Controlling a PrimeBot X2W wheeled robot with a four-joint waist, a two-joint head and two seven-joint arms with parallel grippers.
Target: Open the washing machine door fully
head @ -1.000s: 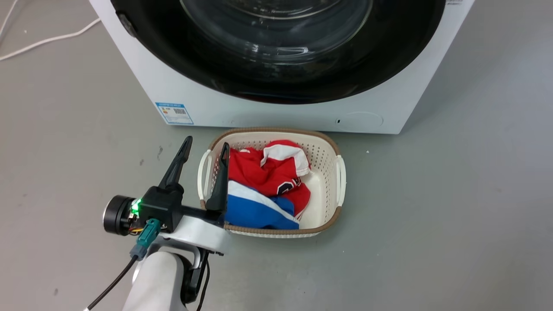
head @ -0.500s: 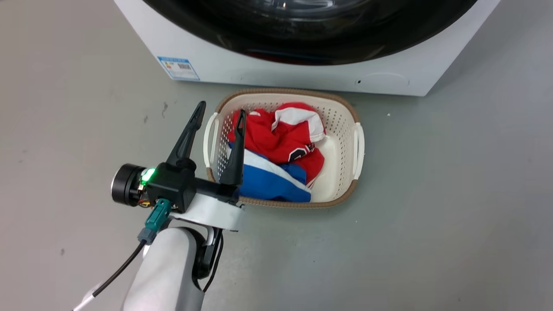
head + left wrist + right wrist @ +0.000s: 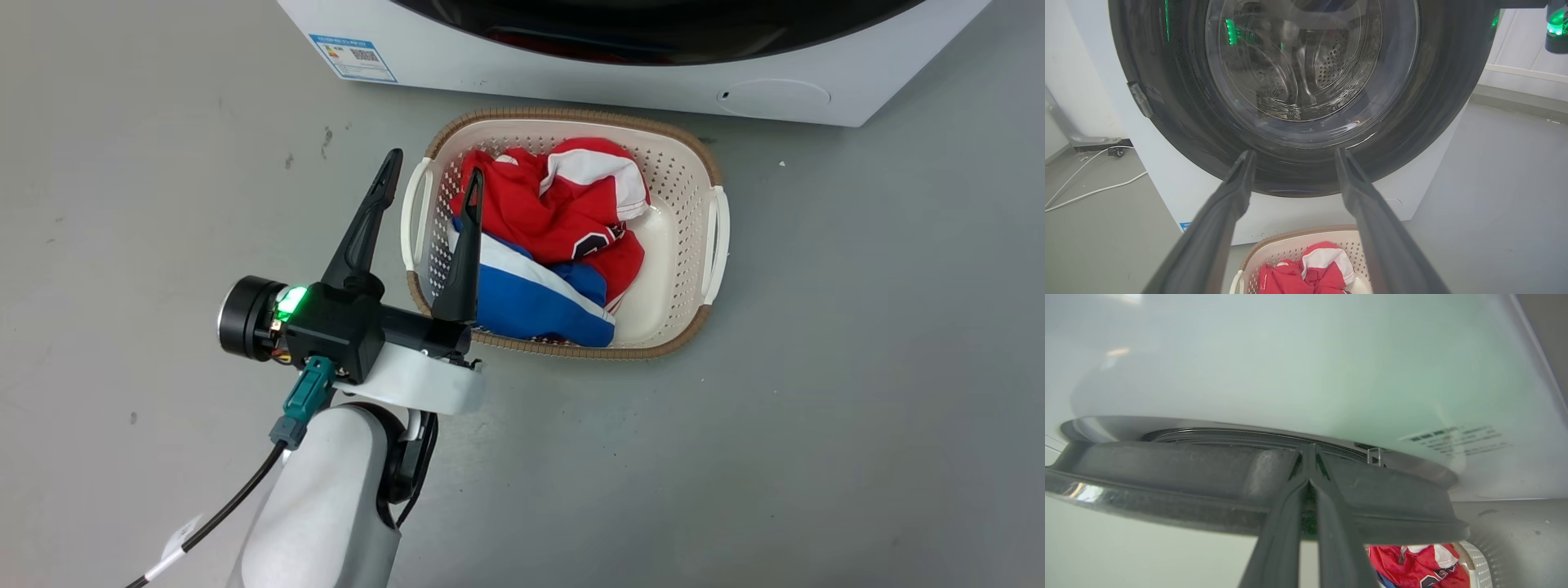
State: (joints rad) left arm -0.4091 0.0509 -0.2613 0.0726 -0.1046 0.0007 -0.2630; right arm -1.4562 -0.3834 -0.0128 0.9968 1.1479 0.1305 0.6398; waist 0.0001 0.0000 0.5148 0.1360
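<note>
The washing machine door (image 3: 1180, 122), a glossy black ring around a bulging glass bowl, faces me in the left wrist view and lies against the white machine front. In the head view only its lower black edge (image 3: 653, 37) peeks in at the top. My left gripper (image 3: 435, 164) hangs open and empty above the left rim of a laundry basket, short of the door (image 3: 1294, 154). The right wrist view looks along the door's dark rim (image 3: 1167, 473) edge-on. My right gripper (image 3: 1308, 451) is shut, its tips together right at that rim's edge against the white panel.
A cream perforated basket (image 3: 571, 116) holding red, white and blue clothes (image 3: 555, 220) stands on the grey floor just in front of the machine (image 3: 571, 77). A white cable (image 3: 1094, 192) lies on the floor left of the machine.
The head camera has moved: machine and basket slid up and to the right in the picture, leaving only the door's lower edge. The left gripper stays open beside the basket.
</note>
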